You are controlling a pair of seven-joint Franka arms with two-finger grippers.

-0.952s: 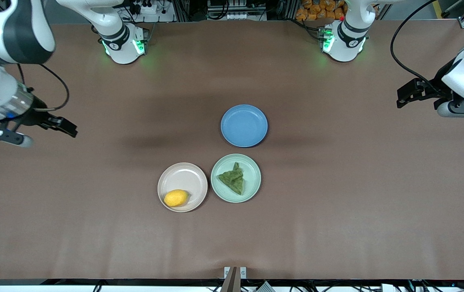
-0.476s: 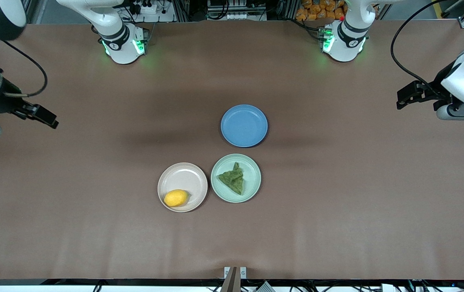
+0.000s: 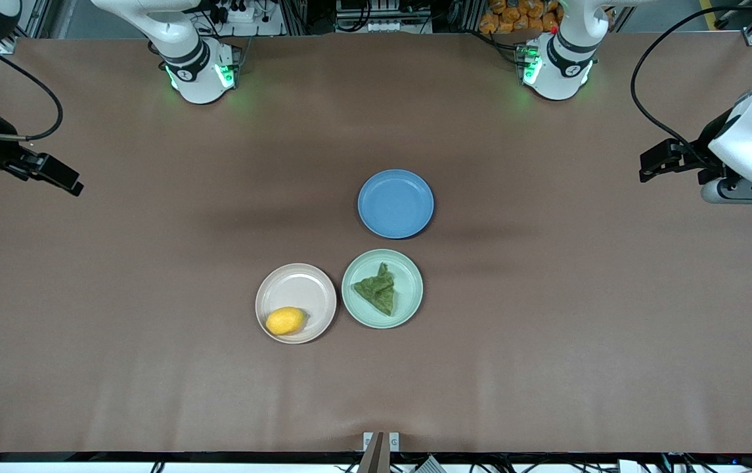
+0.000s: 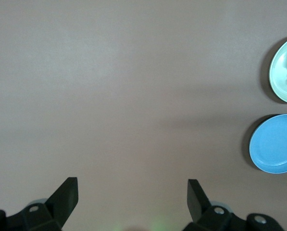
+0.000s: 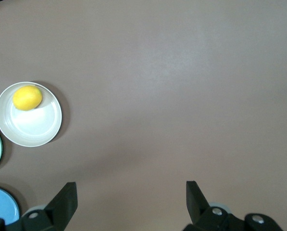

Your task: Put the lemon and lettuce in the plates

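- Since the earlier frames, only the arms have moved: the right arm has pulled up and out toward its own end of the table, and the left arm has shifted slightly at its end; plates, lemon and lettuce lie as they did.
- Brown table (image 3: 152,368) carries everything, with three plates clustered near its middle.
- Right gripper (image 3: 54,174) hangs over bare table at the right arm's end, at about 9 o'clock from the plate cluster in the front view; its fingers (image 5: 66,199) are spread wide with nothing between them.
- Left gripper (image 3: 661,157) hangs over bare table at the left arm's end, at about 3 o'clock from the cluster; its fingers (image 4: 66,197) are likewise released and hold nothing.
- Blue plate (image 3: 395,203) sits at 12 o'clock from the mint green plate, farther from the front camera, just apart from it, with nothing on it.
- Mint green plate (image 3: 413,309) lies just beside the pinkish-beige plate, toward the left arm's end.
- Pinkish-beige plate (image 3: 297,286) is the one nearest the right arm's end.
- Lettuce (image 3: 379,291), a wrinkly triangular leaf, lies in the mint green plate, around its middle.
- Lemon (image 3: 285,320) rests in the pinkish-beige plate, at about 7 o'clock near its rim.
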